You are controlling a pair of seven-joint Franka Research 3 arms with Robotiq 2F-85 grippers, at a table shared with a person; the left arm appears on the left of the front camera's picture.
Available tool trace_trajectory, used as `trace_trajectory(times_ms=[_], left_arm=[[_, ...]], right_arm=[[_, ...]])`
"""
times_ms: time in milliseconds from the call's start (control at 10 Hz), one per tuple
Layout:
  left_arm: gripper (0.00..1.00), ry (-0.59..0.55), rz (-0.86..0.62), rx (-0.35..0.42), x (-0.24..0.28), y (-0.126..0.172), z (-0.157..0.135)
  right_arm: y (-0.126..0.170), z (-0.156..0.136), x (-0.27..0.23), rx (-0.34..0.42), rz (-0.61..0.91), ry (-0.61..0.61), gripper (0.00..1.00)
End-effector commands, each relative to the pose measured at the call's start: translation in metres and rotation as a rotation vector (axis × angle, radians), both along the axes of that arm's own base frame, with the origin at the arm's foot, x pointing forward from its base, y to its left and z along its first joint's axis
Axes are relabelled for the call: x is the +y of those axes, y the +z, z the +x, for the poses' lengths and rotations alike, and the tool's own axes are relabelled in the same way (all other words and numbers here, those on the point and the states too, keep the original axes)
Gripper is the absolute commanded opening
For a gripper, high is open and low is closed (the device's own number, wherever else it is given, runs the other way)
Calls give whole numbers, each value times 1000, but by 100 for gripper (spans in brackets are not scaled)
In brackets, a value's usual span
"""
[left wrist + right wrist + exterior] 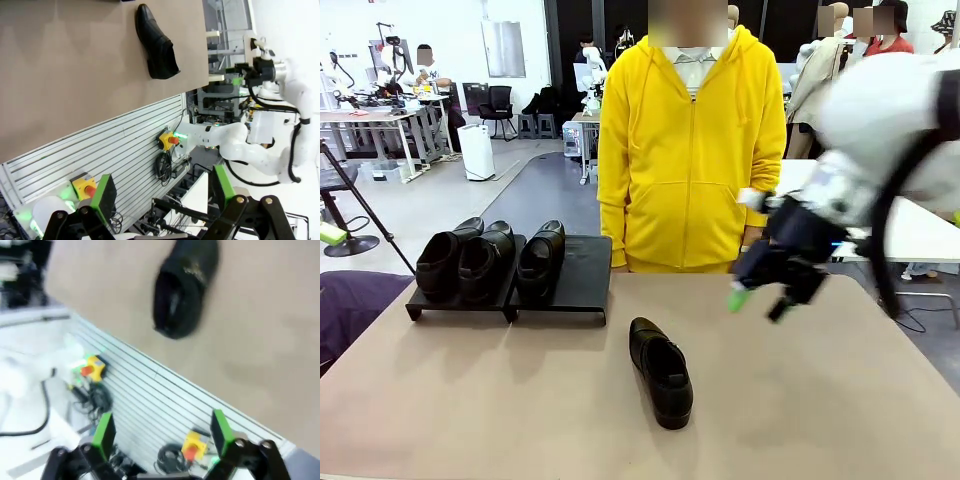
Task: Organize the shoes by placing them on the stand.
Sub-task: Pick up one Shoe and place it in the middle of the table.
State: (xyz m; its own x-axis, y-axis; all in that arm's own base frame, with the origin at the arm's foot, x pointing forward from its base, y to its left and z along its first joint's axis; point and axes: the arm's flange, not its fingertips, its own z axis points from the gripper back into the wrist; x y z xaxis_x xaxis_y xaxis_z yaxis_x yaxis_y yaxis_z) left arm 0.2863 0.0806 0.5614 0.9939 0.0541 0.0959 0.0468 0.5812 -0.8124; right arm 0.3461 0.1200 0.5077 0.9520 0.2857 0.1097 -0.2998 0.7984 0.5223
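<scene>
One loafer (pixel 662 371) lies loose on the bench (pixel 800 400), nearest the camera. Above it the right gripper (pixel 760 297) hangs with fingers spread, empty; the left gripper (pixel 162 192) is spread too. Behind, three loafers (pixel 490 258) sit on the stand (pixel 582 275). The glossy leather could slip from a shallow pinch.

I am working in a robotics lab. Beyond my fingers, another table (pixel 380 118) is carrying robot arms, and emergency-stop buttons (pixel 169 140) are sitting on slotted rails.
</scene>
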Motion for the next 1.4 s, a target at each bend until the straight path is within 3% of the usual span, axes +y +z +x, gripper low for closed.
trace_trajectory(times_ms=[0, 100, 400, 600, 700, 1300], left_arm=[[100, 0, -13, -3, -1, 1, -1], [100, 0, -13, -3, -1, 1, -1], [100, 0, -13, -3, -1, 1, -1], [100, 0, -13, -3, -1, 1, -1], [100, 0, -13, -3, -1, 1, -1], [100, 0, -13, -3, -1, 1, -1]], right_arm=[[11, -54, -85, -123, 102, -179, 100], [18, -82, -120, -198, 166, -288, 100], [23, -131, -187, -261, 308, -425, 100], [2, -115, -199, -230, 274, -493, 100], [56, -121, -209, -264, 321, -460, 100], [56, -121, -209, -264, 321, -460, 100]])
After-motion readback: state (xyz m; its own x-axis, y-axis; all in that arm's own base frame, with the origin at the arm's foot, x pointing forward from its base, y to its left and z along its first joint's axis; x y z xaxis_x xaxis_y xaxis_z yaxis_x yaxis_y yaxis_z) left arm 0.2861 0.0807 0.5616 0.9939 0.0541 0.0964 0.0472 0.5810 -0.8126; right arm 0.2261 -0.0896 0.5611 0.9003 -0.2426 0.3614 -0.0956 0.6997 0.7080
